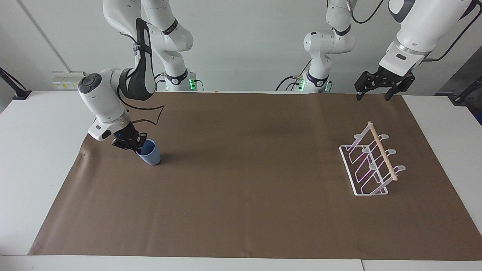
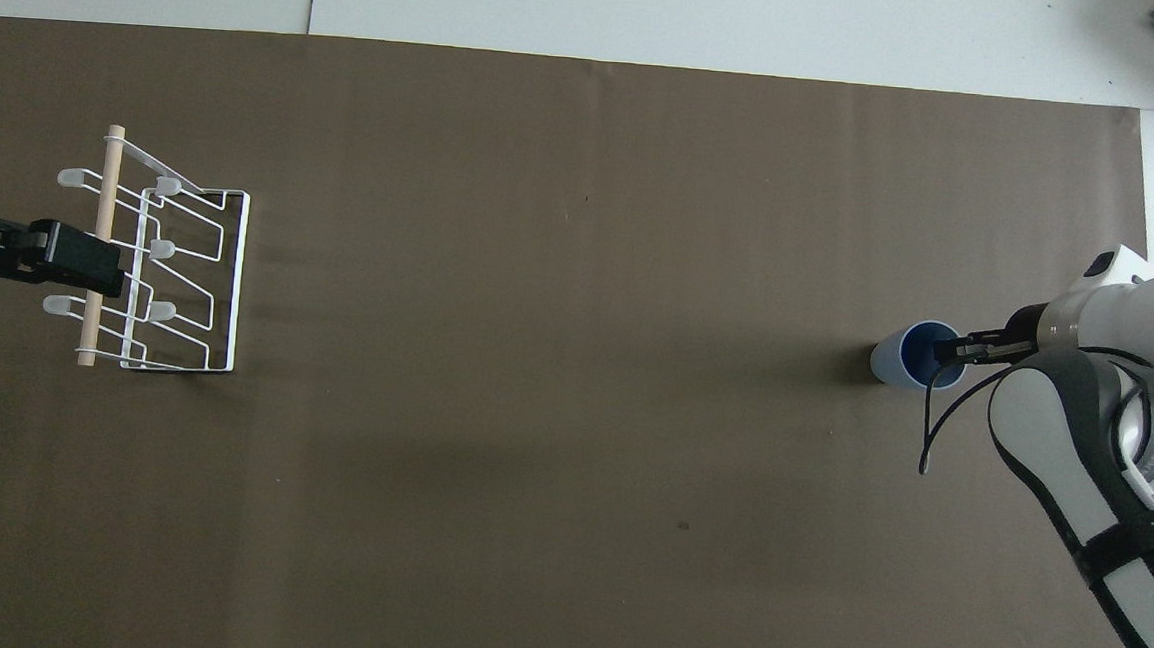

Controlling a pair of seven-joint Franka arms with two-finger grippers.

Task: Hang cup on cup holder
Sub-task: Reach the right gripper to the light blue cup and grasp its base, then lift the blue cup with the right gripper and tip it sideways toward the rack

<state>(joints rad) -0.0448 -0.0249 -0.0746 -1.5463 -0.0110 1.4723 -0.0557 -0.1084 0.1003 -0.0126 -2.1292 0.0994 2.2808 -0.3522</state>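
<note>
The light-blue cup (image 1: 150, 155) stands on the brown mat at the right arm's end of the table, upright at my right gripper (image 1: 135, 145). That gripper is shut on the cup's rim, one finger inside; in the overhead view it (image 2: 944, 350) sits at the edge of the cup (image 2: 904, 356). The white wire cup holder (image 1: 371, 167) with its wooden rod stands at the left arm's end and holds nothing. My left gripper (image 1: 372, 96) waits open and empty in the air; in the overhead view it (image 2: 100, 265) overlaps the cup holder (image 2: 190, 270).
The brown mat (image 1: 248, 180) covers most of the white table. Nothing else lies between the cup and the cup holder. A black cable loops from the right arm's wrist (image 1: 150, 113) just above the mat.
</note>
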